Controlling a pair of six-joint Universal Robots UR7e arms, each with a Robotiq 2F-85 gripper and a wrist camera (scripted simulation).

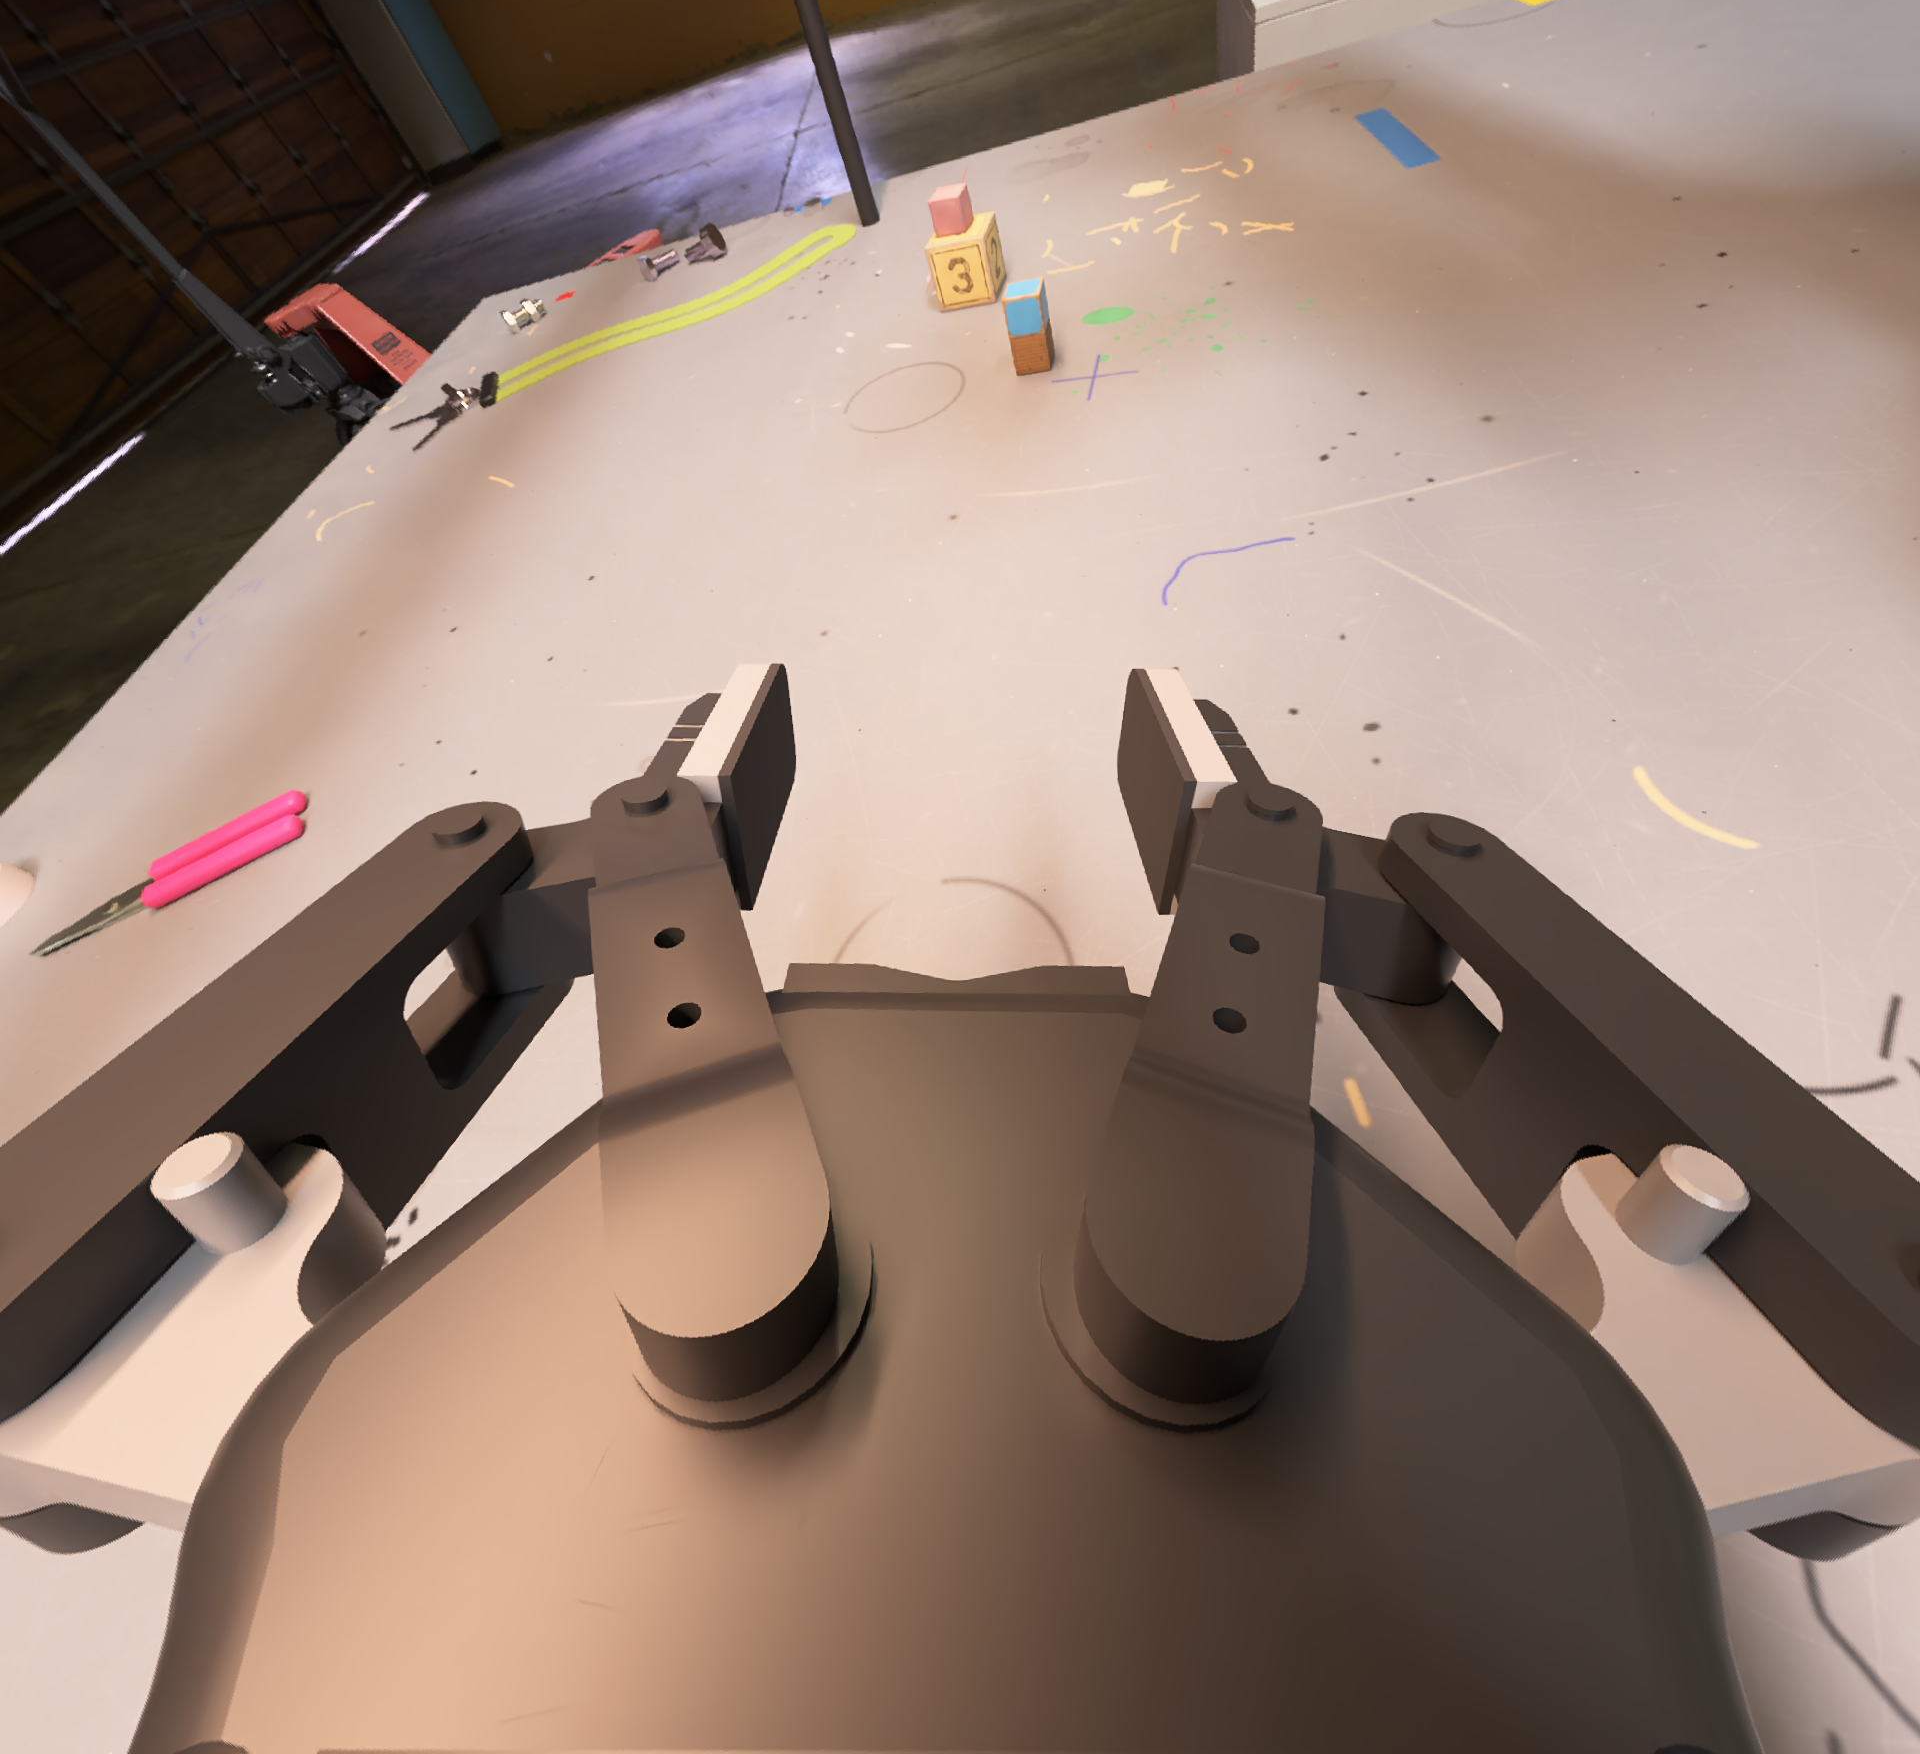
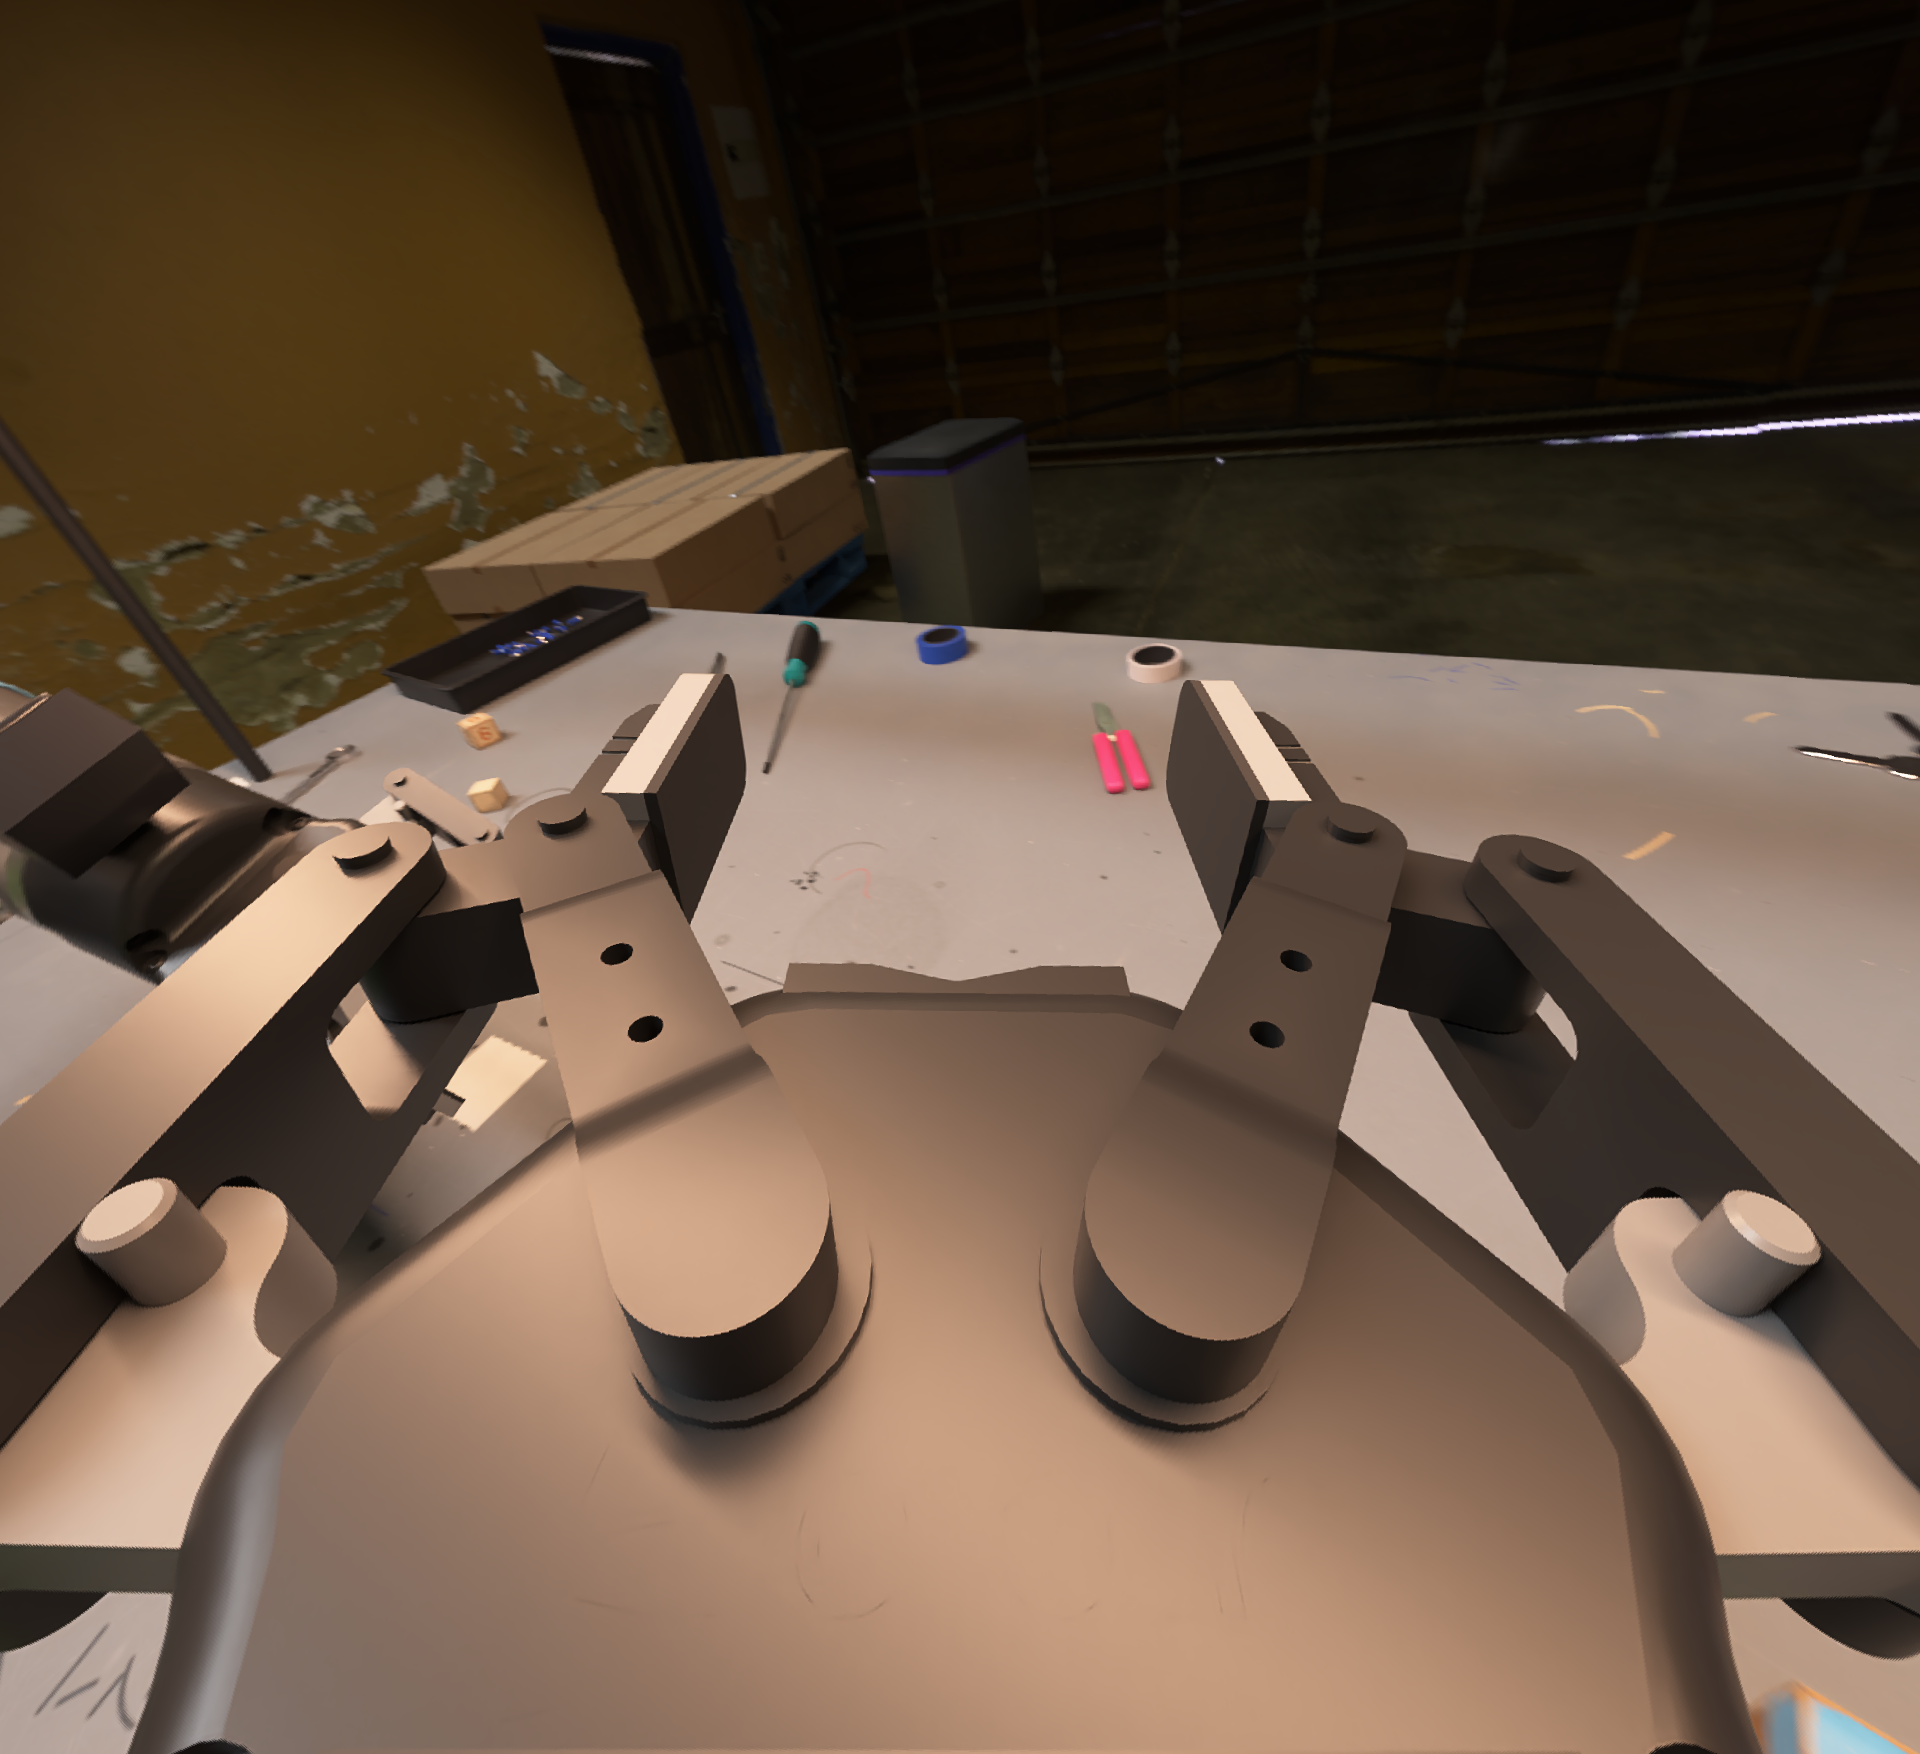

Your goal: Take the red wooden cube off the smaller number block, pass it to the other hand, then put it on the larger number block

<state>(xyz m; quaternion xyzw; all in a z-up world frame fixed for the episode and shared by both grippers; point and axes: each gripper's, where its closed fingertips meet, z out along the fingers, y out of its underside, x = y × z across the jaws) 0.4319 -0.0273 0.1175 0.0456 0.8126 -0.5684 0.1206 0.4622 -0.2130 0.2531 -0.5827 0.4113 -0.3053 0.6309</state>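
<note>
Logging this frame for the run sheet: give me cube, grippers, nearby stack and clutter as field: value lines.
red cube: on top of the yellow number block, untouched
left gripper: open, empty, well short of the cube
right gripper: open, empty
nearby stack: blue block on brown block
clutter: pink-handled scissors, green screwdriver

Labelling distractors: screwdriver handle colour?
Teal with black ends on the screwdriver; right wrist view.
</note>
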